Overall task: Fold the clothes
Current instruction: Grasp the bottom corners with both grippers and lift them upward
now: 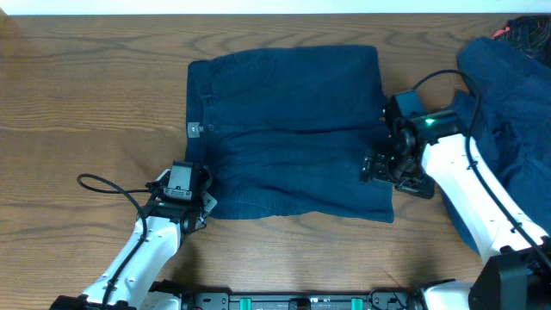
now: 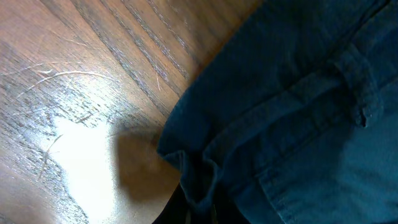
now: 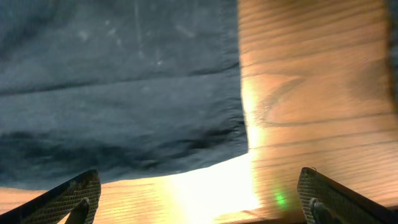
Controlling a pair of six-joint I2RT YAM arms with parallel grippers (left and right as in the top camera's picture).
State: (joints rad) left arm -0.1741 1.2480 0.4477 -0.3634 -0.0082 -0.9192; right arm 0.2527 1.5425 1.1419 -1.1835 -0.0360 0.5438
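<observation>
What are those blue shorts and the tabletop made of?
The shorts: woven cloth, probably cotton twill, matte; stitched seams and soft wrinkles show. The table: wood or wood-look laminate, smooth with some sheen; grain lines and glare patches show.

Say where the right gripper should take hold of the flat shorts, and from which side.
Pinch the near right corner of the shorts, coming from the right over bare table. The cloth lies flat, so only its edge offers a bite, and the open right gripper sits just off that hem. The left gripper is shut on the near left corner, so both could probably lift together.
</observation>
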